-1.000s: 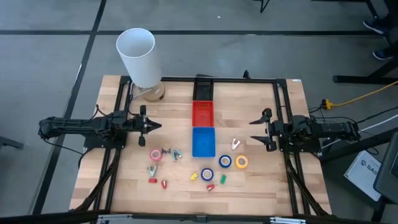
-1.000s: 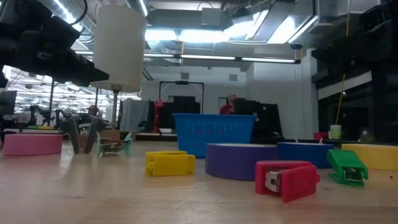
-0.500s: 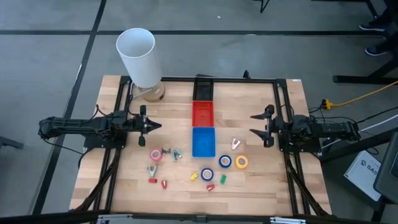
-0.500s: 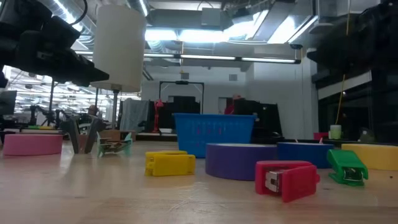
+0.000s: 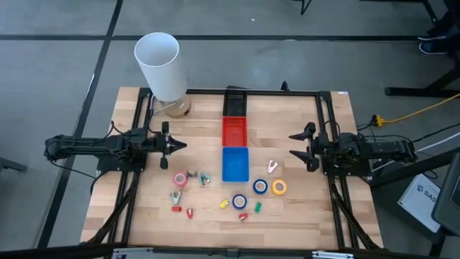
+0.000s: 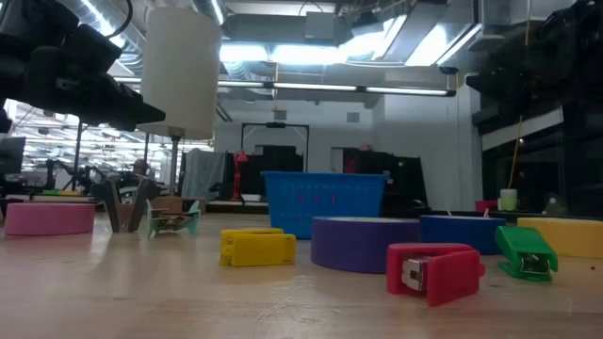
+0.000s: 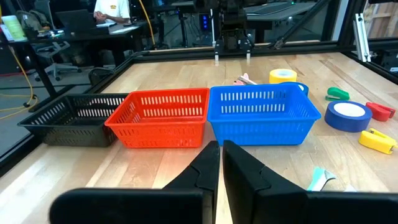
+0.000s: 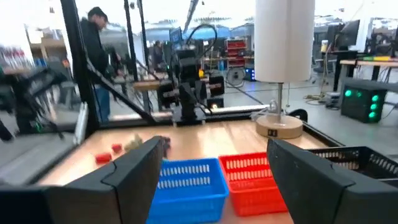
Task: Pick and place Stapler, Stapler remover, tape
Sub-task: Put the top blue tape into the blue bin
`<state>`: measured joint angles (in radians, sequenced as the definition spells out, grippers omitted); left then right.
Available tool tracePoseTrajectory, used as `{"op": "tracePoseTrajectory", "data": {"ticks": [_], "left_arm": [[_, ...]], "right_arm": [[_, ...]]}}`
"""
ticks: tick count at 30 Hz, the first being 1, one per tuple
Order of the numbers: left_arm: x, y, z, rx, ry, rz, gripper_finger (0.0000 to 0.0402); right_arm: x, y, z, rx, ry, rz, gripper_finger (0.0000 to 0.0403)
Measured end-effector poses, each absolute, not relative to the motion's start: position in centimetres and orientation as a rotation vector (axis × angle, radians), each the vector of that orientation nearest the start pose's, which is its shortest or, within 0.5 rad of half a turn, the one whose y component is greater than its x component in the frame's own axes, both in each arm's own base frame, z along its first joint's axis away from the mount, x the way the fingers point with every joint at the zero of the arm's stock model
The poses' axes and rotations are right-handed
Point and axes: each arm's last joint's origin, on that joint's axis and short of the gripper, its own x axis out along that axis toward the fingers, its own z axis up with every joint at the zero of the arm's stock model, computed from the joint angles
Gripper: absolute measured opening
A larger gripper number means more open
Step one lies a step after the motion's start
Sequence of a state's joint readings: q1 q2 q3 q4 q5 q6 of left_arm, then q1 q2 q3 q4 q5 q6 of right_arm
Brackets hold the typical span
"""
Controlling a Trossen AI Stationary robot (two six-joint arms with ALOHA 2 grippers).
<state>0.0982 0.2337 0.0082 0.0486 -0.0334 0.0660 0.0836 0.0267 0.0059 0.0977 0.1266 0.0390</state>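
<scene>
Small things lie loose on the near half of the table: a pink tape roll, blue tape rolls, a yellow tape roll, silvery stapler removers, and small staplers in red, yellow and green. My left gripper hangs shut over the table's left side, pointing toward the baskets, and its closed fingers show in its wrist view. My right gripper hangs open over the right side, facing it, with nothing between its fingers.
Three baskets stand in a row down the table's middle: black farthest, red, then blue. A white lamp stands at the far left corner. A dark frame borders the table. A person sits in the room beyond.
My right gripper has rolled a little at the wrist, so its two fingers stand differently, while it stays in place and open. My left gripper and the things on the table have kept still.
</scene>
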Motion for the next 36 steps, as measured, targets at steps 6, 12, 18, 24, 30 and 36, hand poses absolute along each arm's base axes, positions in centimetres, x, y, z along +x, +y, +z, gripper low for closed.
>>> {"op": "tracePoseTrajectory", "data": {"ticks": [6, 12, 18, 24, 30, 36], "left_arm": [[11.0, 1.2, 15.1, 0.060, 0.181, 0.125, 0.0017], [11.0, 1.2, 15.1, 0.060, 0.181, 0.125, 0.0017], [11.0, 1.2, 15.1, 0.060, 0.181, 0.125, 0.0016], [11.0, 1.2, 15.1, 0.060, 0.181, 0.125, 0.0017], [11.0, 1.2, 15.1, 0.060, 0.181, 0.125, 0.0016], [11.0, 1.2, 15.1, 0.060, 0.181, 0.125, 0.0017]], "right_arm": [[10.5, 0.3, 17.3, -0.047, 0.095, -0.121, 0.0290], [12.2, 0.5, 18.8, -0.166, 0.231, -0.122, 0.0290], [15.1, 0.6, 20.7, -0.224, 0.371, -0.147, 0.0290], [18.5, 1.1, 22.5, -0.210, 0.512, -0.088, 0.0290], [21.8, 1.8, 24.0, -0.147, 0.605, 0.048, 0.0290], [24.4, 2.7, 24.6, 0.039, 0.642, 0.152, 0.0290]]}}
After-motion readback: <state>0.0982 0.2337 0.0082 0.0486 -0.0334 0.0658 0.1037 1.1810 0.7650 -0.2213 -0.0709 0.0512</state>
